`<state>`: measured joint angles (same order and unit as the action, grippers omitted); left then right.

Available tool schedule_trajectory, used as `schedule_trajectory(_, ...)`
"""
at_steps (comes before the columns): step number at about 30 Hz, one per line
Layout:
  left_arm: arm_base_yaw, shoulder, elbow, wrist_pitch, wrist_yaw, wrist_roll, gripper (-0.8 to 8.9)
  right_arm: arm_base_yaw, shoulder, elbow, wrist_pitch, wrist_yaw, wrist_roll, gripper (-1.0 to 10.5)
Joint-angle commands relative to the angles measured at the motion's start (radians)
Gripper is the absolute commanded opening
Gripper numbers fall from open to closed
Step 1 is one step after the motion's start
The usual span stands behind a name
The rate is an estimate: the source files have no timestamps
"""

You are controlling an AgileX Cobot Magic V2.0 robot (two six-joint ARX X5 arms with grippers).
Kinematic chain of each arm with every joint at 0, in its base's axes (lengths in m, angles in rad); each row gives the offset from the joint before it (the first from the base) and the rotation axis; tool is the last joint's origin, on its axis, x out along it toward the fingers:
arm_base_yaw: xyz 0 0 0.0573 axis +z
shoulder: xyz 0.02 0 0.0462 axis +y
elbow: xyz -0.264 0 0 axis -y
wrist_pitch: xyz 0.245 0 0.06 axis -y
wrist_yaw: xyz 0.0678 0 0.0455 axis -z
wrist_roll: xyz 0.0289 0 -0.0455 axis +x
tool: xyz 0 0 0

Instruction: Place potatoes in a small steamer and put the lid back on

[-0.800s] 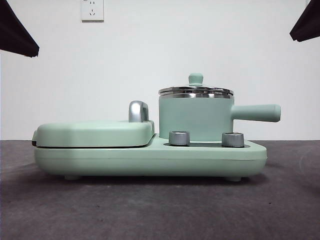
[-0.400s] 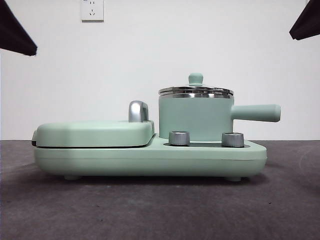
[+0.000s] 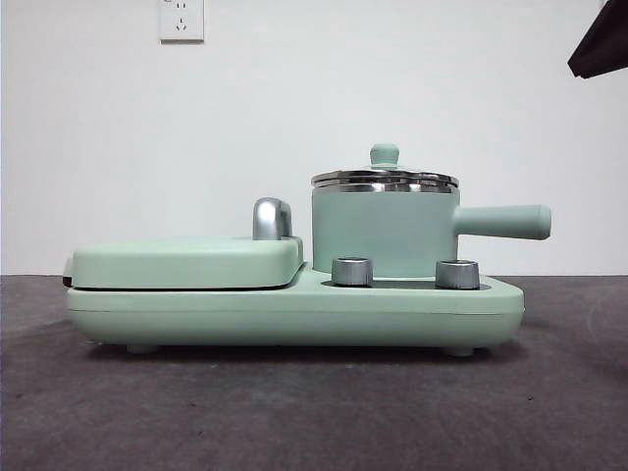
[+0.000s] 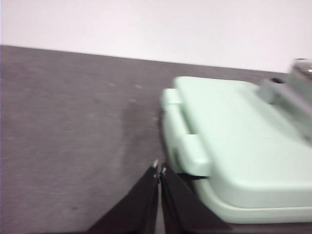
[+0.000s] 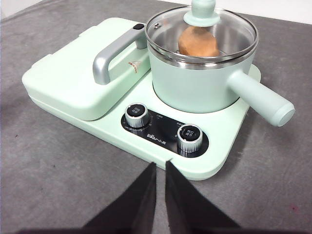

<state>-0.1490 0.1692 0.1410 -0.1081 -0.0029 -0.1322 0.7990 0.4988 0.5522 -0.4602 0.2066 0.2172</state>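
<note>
The mint-green small steamer [image 3: 385, 234] [image 5: 195, 80] stands on its base with its side handle [image 3: 502, 222] pointing right. On it sits the glass lid [image 5: 202, 33] with its green knob [image 3: 384, 154]. Through the glass I see the orange-brown potato [image 5: 197, 43] inside the pot. My right gripper [image 5: 160, 165] is shut and empty, hanging above the table in front of the appliance's dials. Beside the flat grill's outer end, over the grey table, my left gripper [image 4: 159, 168] is shut and empty too; its view is blurred. In the front view only one dark arm tip [image 3: 601, 44] shows.
The flat hinged grill plate [image 3: 186, 262] [image 5: 78, 78] with a steel handle [image 5: 114, 53] fills the appliance's left half. Two dials [image 5: 137, 115] [image 5: 190, 138] sit on the base front. A wall socket [image 3: 182, 18] is high on the white wall. Grey table [image 3: 314, 412] surrounds the appliance.
The dark arm tip at the front view's top left has drawn out of view. The steamer, lid and the other arm tip have not moved.
</note>
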Motion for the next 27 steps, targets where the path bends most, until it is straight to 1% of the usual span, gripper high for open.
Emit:
schedule_trajectory(1,0.046,-0.060,-0.051,0.027,-0.003,0.059,0.06,0.010,0.002,0.003,0.011,0.003,0.009,0.3)
schedule_trajectory(6,0.126,-0.137,-0.118,0.027,-0.002,0.064,0.06,0.010,0.002,0.003,0.011,0.003,0.009,0.3)
schedule_trajectory(9,0.156,-0.166,-0.129,-0.016,-0.001,0.064,0.06,0.010,0.002,0.003,0.011,0.003,0.009,0.3)
schedule_trajectory(24,0.162,-0.166,-0.129,-0.027,-0.001,0.065,0.06,0.010,0.002,0.003,0.011,0.003,0.009,0.3)
schedule_trajectory(25,0.162,-0.166,-0.129,-0.027,-0.001,0.065,0.06,0.010,0.002,0.003,0.011,0.004,-0.001,0.3)
schedule_trajectory(26,0.162,-0.166,-0.129,-0.027,-0.001,0.065,0.06,0.010,0.002,0.003,0.010,0.010,-0.039,0.3)
schedule_trajectory(27,0.162,-0.166,-0.129,-0.027,-0.001,0.065,0.06,0.009,0.001,0.003,0.010,0.024,-0.098,0.3)
